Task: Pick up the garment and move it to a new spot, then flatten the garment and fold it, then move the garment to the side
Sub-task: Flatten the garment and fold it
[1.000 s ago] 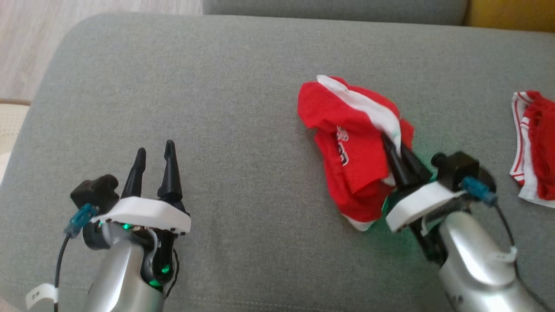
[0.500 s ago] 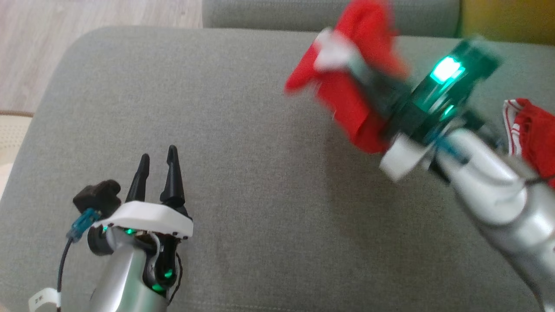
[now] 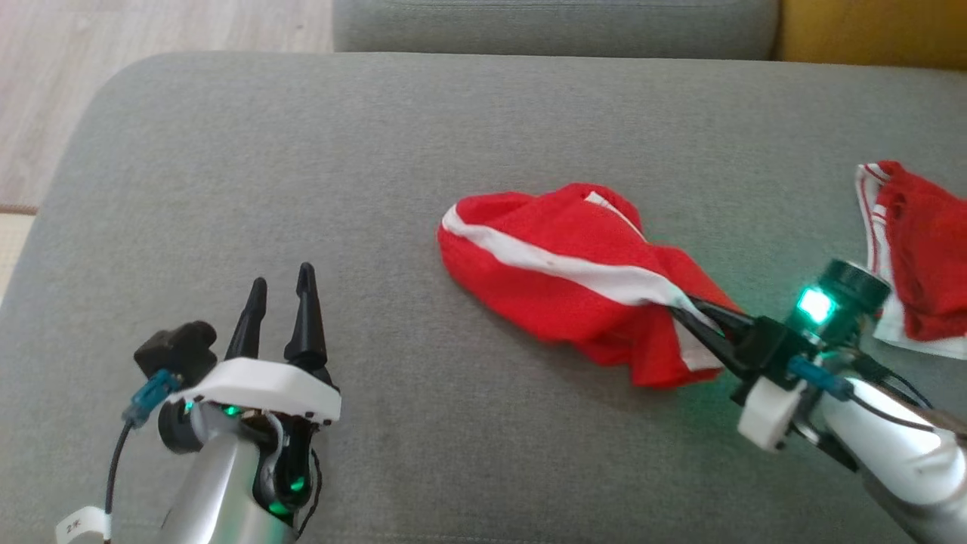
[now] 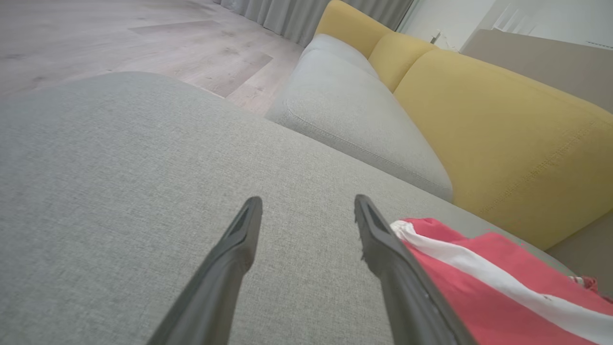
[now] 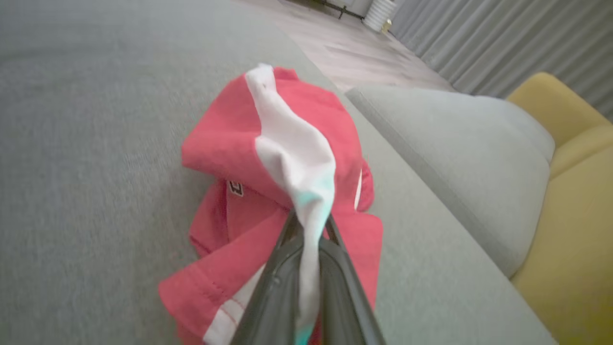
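garment (image 3: 559,279) back down on cushion (image 3: 302,166) | right claw (image 3: 684,311) clamped on white band (image 3: 574,268) | left claw (image 3: 281,276) spread, empty

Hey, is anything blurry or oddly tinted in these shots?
Head view: sharp, green glow on the cushion beside the right gripper. Right wrist view: slightly soft, the garment tinted green at the grip. Left wrist view: clear, evenly lit.
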{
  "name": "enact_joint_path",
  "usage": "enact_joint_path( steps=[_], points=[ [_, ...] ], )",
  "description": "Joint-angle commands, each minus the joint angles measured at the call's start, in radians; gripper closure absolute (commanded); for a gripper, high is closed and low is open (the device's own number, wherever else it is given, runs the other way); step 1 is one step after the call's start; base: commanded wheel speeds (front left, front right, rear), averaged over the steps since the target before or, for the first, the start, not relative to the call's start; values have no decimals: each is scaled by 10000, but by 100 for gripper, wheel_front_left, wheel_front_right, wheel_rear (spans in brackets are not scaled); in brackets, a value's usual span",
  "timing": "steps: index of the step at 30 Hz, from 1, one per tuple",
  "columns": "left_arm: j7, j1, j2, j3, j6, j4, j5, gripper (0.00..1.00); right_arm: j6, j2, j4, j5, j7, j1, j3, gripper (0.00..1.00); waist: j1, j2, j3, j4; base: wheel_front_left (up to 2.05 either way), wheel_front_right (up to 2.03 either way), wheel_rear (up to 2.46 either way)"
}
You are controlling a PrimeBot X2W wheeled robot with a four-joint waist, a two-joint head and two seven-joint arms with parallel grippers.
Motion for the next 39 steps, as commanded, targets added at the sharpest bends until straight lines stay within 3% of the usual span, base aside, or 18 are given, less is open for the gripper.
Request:
enact_joint_path(
  steps=[1,3,4,5,6,12,16,21,25,27,31,33,39],
  points=[
    [-122,-195,120,344,29,-276,111,0,-9,-328,1,221,-10,54,-52,100,0,0,3,-131,0,0,0],
    [-122,-225,120,346,14,-249,147,0,-9,-360,240,412,40,123,-11,100,0,0,14,-264,0,0,0],
    [-122,-239,120,334,2,-226,163,0,-9,-352,344,500,63,129,18,84,0,0,20,-327,0,0,0],
    [-122,-252,120,314,-12,-196,176,0,-9,-339,453,565,90,114,23,5,0,0,28,-385,0,0,0],
    [-122,-266,120,294,-20,-171,188,0,-9,-320,553,616,114,79,40,0,0,0,43,-441,0,0,0],
    [-122,-392,120,269,-39,-68,241,0,-9,-161,650,1397,81,-101,-200,0,0,0,131,-708,0,0,0],
    [-122,-501,120,274,-67,18,248,0,-9,-206,4,2561,46,199,-503,0,0,0,102,-854,0,0,0],
    [-122,-575,120,386,-82,-8,251,0,-9,-361,-1001,3701,-20,940,-1851,0,0,0,-19,-1075,0,0,0],
    [-122,-591,120,451,-102,-55,241,0,-9,-251,-1427,3839,-37,1523,-2776,0,0,0,-64,-1225,0,0,0],
    [-122,-628,120,469,-132,-110,225,0,-9,74,-1502,3791,-44,1909,-3710,0,0,0,-54,-1314,0,0,0],
    [-122,-689,120,483,-223,-230,55,0,-9,1362,-1849,3673,-56,2736,-5444,0,0,0,-26,-1513,0,0,0],
    [-122,-712,120,490,-266,-232,-57,0,-9,1909,-2062,3336,-57,3027,-5737,0,0,0,37,-1659,0,0,0],
    [-122,-1196,120,-96,-765,280,34,0,-9,2636,-2429,2458,41,3044,-6267,0,0,0,289,-1928,0,0,0]
  ],
)
